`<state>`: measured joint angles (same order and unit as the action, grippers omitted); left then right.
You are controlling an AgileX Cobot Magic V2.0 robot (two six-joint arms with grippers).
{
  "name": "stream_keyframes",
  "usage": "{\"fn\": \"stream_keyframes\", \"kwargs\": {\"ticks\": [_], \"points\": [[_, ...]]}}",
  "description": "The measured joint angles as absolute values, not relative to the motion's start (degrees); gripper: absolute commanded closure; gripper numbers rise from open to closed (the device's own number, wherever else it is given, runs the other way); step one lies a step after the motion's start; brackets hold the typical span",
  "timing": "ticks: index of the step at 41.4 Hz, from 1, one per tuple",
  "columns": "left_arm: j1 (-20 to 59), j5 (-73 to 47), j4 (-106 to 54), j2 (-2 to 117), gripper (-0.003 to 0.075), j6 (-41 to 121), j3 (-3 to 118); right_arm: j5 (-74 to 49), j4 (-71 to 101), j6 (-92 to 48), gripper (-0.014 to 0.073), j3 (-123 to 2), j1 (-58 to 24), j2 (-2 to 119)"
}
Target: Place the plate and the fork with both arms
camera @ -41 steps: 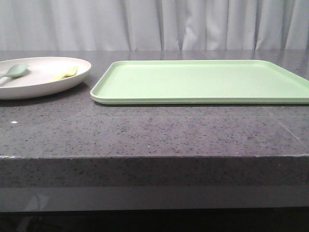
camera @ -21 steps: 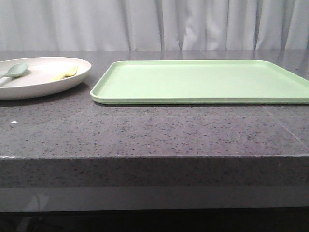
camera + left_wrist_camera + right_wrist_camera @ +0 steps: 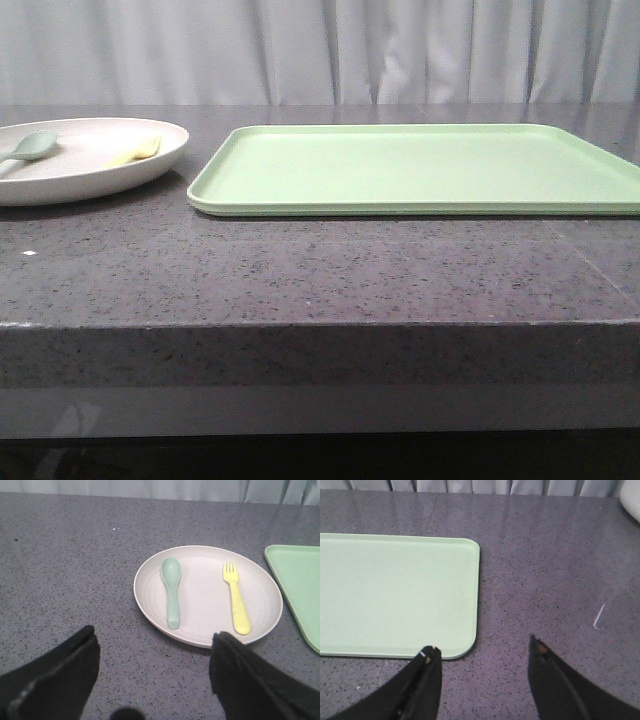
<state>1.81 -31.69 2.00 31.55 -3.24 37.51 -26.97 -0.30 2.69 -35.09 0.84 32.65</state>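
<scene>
Cut off at the edges
The plate [image 3: 90, 165] ran off the front view's left edge; the tray [image 3: 420, 170] off its right.

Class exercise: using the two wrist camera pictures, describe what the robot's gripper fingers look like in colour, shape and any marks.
The left gripper has broad, matte black fingers with blunt, rounded ends. The right gripper has black fingers tapering to narrower tips, each with a small pale or orange fleck near the tip. No cables or arm links show.

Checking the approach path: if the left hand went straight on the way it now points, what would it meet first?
Probably the near rim of the plate, ahead of the open left hand; spoon and fork lie beyond. Depth is unclear.
</scene>
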Motion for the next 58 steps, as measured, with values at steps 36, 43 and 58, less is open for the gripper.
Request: {"fn": "stream_keyframes", "kwargs": {"ticks": [36,43,58], "points": [[0.86,-42.37,3.13,55.88,0.0144,-3.24,52.55,-26.97,-0.30,2.59,0.0155,-35.09,0.84,32.65],[-4.62,-44.96,-1.94,66.92,0.0146,1.90,57.55,-26.97,-0.30,2.59,0.0155,-35.09,0.84,32.65],[-18.12,-46.86,-35.92,83.92,0.0181,27.33,64.47,-26.97,-0.40,2.59,0.0155,-35.09,0.84,32.65]]}}
